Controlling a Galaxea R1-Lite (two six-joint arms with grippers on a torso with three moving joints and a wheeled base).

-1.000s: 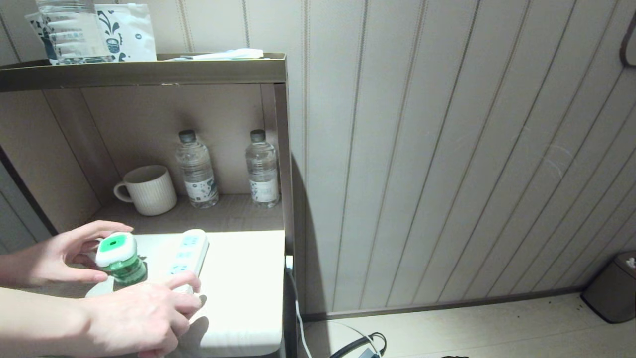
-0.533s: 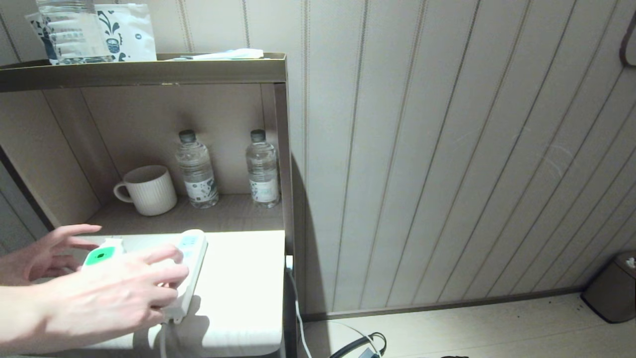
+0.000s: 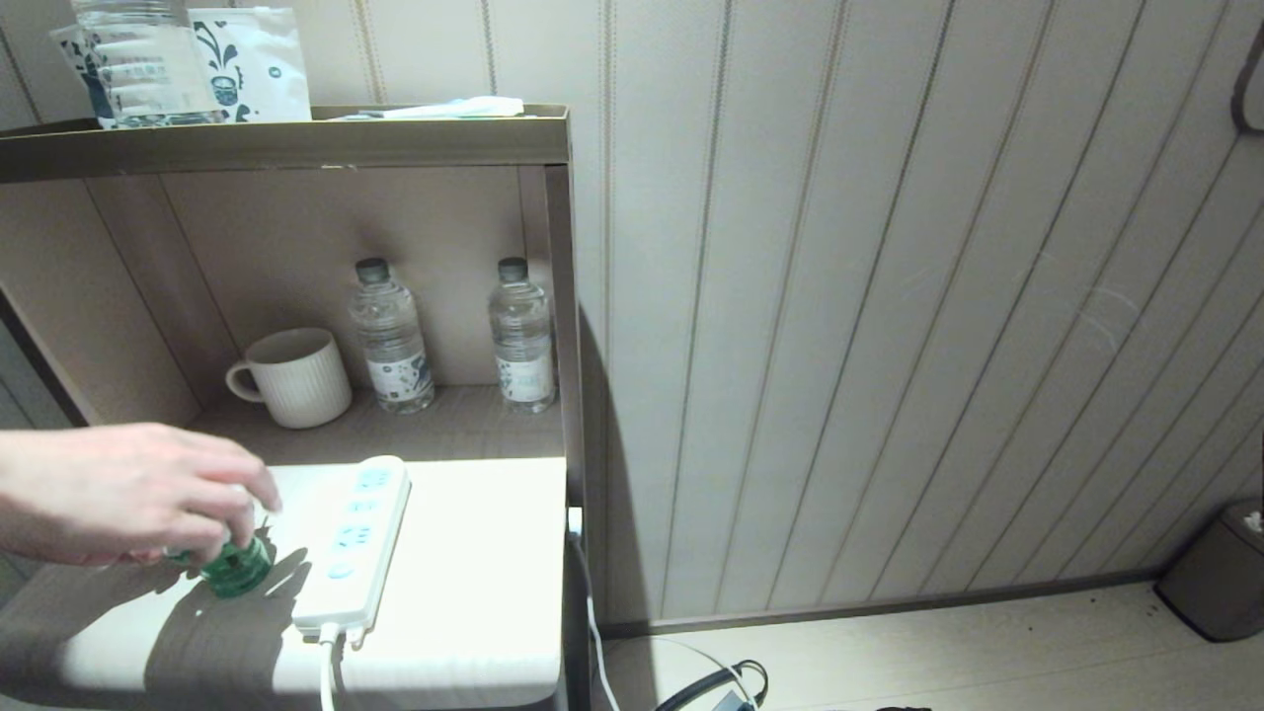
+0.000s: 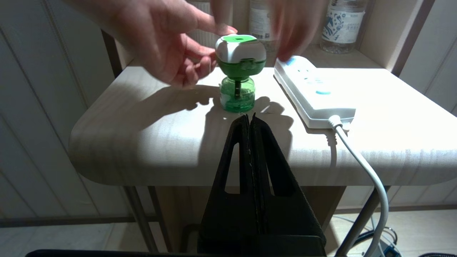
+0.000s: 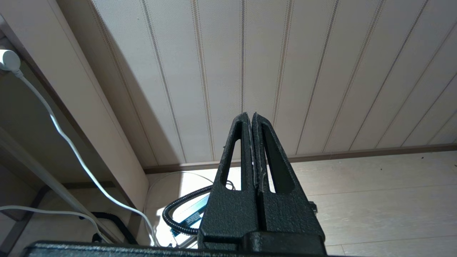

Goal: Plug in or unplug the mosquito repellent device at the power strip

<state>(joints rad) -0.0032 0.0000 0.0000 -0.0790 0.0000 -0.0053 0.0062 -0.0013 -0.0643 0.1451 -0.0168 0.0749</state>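
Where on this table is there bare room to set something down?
Free: the table right of the power strip, out to its right edge. Crowded: the left, where a hand holds the repellent device beside the strip. The shelf behind has a mug and two bottles.

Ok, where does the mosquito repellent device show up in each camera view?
Head view: mosquito repellent device on the tabletop under a person's hand, left of the power strip.
Left wrist view: device upright, beside the strip.
Right wrist view: not visible.
Shared landmark: the power strip.
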